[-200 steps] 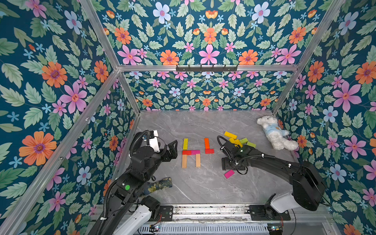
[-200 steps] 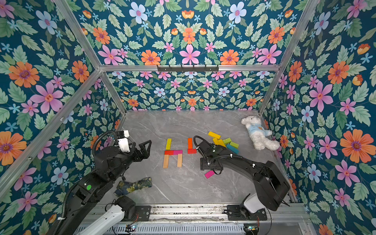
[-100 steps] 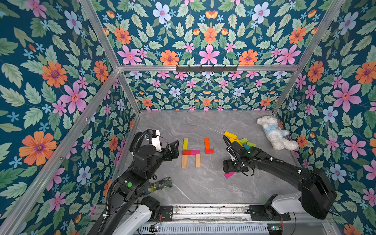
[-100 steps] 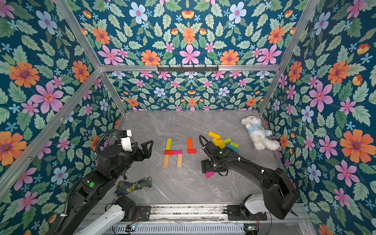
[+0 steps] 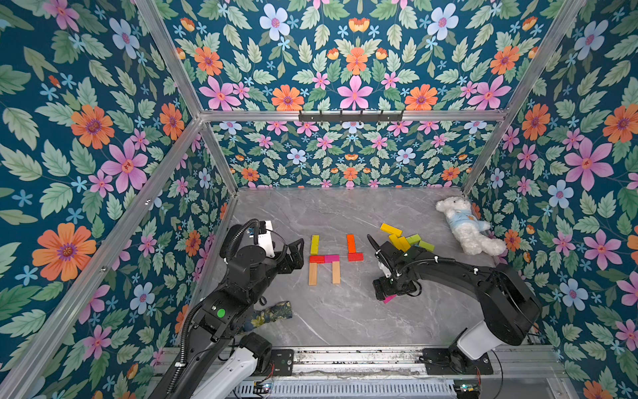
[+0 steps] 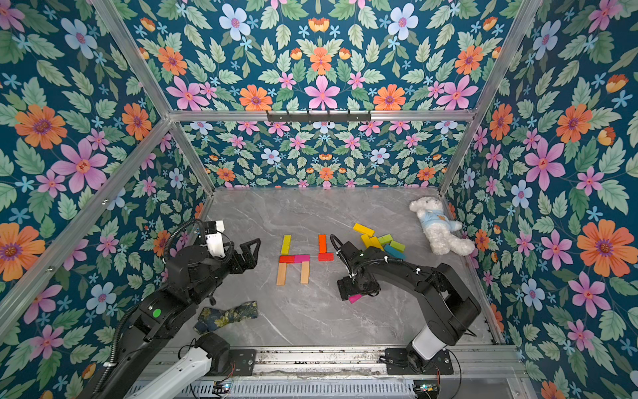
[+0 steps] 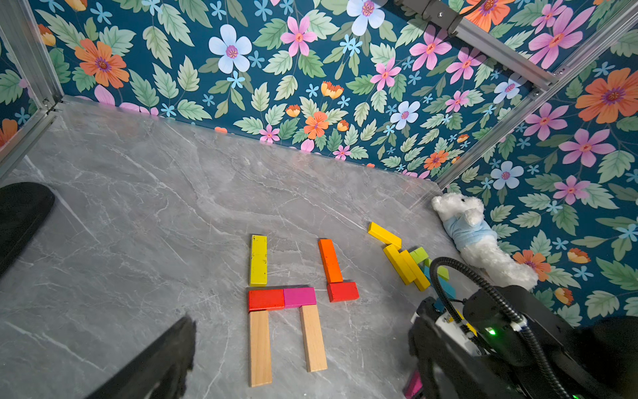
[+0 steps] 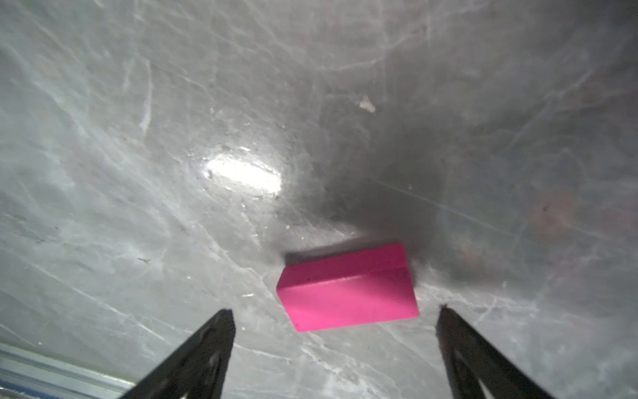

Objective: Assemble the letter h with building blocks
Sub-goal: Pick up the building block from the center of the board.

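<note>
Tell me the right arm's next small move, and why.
Probably lower the right gripper and close on the pink block: its jaws stand open, and in the right wrist view the block lies loose on the table between them, untouched.

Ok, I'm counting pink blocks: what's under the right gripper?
A pink block lies flat on the table between the open right gripper fingertips, touching neither. In both top views the gripper covers most of it; only one end shows.
</note>
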